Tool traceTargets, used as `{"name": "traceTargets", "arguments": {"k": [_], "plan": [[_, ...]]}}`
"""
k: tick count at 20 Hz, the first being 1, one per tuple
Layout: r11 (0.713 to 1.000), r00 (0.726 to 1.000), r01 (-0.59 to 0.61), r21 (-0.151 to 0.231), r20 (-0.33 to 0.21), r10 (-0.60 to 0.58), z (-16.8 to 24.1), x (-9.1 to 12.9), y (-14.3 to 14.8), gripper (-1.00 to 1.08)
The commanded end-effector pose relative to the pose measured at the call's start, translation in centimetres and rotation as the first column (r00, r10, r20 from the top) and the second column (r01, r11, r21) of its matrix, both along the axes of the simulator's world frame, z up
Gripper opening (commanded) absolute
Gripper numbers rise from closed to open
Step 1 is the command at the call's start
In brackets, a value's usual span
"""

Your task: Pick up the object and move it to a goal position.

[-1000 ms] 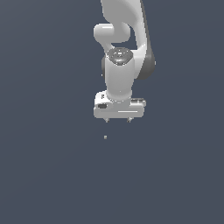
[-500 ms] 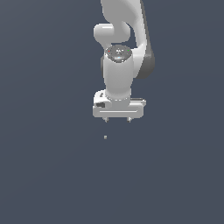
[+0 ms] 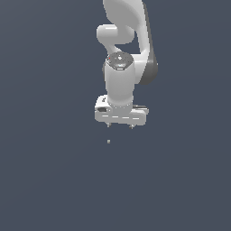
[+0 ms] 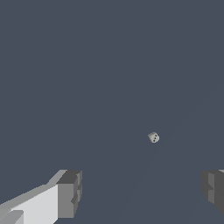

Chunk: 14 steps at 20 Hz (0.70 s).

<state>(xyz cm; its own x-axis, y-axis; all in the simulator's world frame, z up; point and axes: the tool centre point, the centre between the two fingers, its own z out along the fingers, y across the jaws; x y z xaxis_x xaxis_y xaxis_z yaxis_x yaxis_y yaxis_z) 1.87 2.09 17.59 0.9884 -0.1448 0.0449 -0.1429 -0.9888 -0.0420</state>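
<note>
The object [image 3: 108, 141] is a tiny pale grey speck on the dark grey floor, just below the gripper in the exterior view. In the wrist view the object [image 4: 153, 138] is a small pale lump with dark dots, lying beyond the fingertips and apart from them. My gripper [image 3: 119, 127] hangs from the white arm, pointing down, open and empty. Its two short fingertips [image 3: 108, 126] stand wide apart. In the wrist view the gripper [image 4: 141, 194] shows a dark grey pad on each side.
The white arm [image 3: 126, 45] rises from the gripper to the upper edge of the exterior view. The plain dark grey floor [image 3: 45, 171] fills the picture all around it.
The wrist housing above the gripper has turned slightly. The gripper has turned with it, and the object stays where it was.
</note>
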Motion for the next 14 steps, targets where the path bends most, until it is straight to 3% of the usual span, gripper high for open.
{"name": "traceTargets", "arguments": {"k": [1, 7, 14], "plan": [[0.999, 0.999, 0.049, 0.003, -0.005, -0.049, -0.6, 0.0, -0.2, 1.0], [0.978, 0.978, 0.208, 0.009, -0.02, -0.208, -2.3, 0.0, -1.0, 1.0], [0.911, 0.91, 0.413, 0.007, -0.039, -0.412, -4.7, 0.0, -2.0, 1.0]]}}
